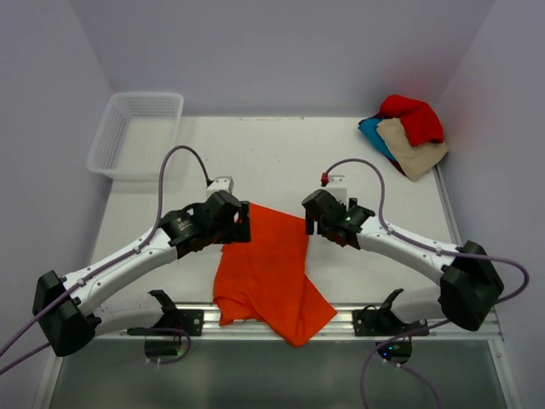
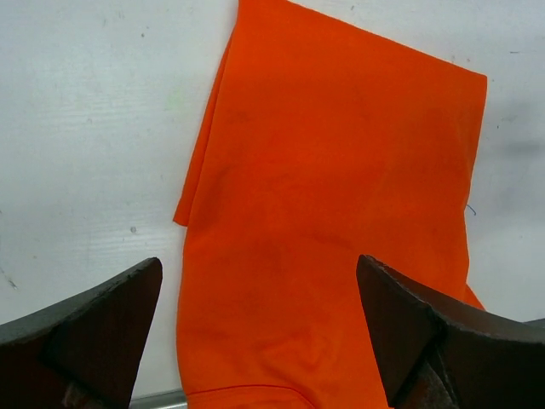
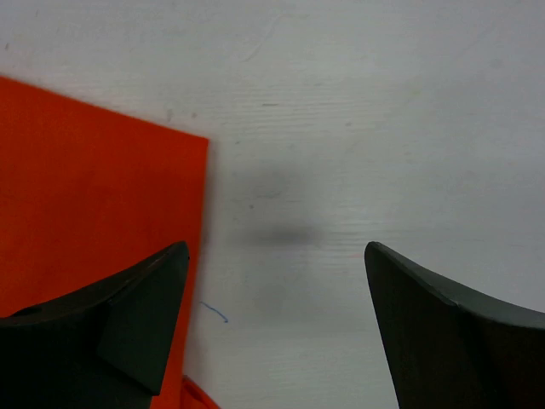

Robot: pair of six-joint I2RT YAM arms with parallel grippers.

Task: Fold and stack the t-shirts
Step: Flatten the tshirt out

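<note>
The left end effector [image 1: 241,223] and the right end effector [image 1: 312,218] are both open and hold nothing. Each one hangs at a far corner of the orange t-shirt [image 1: 266,273], the left with its fingers spread above the cloth, the right mostly above the bare bench [image 1: 281,158] just beside the corner. The shirt lies toward 6 o'clock on the bench as a long strip. It is smooth at the far end but skewed and rumpled at the near end, which reaches over the near rail [image 1: 349,312]. I judge that the folding of this shirt is in hand and not finished. The next move probably calls for both to descend, pinch the two far corners at the same time and carry them evenly toward 6 o'clock. The red t-shirt [image 1: 413,115], the beige t-shirt [image 1: 411,146] and the teal-blue t-shirt [image 1: 373,132] lie in a heap at 2 o'clock, and a white basket [image 1: 136,132] stands at 10 o'clock.
</note>
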